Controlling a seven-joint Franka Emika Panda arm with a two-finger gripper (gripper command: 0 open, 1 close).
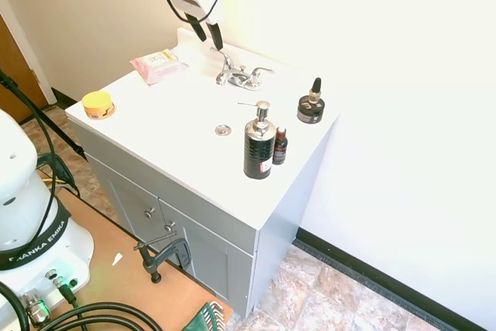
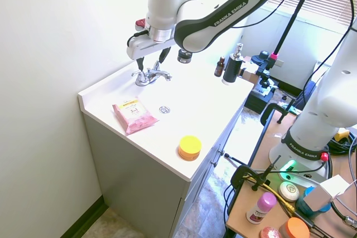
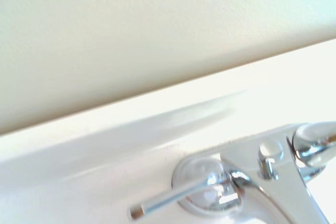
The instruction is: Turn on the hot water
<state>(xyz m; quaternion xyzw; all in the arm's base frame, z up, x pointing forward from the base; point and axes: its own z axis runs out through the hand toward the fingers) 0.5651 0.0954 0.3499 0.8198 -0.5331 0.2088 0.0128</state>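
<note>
— Chrome faucet [image 1: 239, 75] where?
— At the vanity's [image 1: 178, 149] back edge. I see my gripper [image 2: 152, 58] hovering just above its left lever [image 2: 138, 73], fingers apart, apparently touching nothing.

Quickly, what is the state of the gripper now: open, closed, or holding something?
Gripper: open, holding nothing, fingers spread just above the faucet.

Faucet [image 1: 239, 76] behind drain [image 1: 223, 129] — wipes packet [image 1: 157, 65] left, bottles right.
</note>
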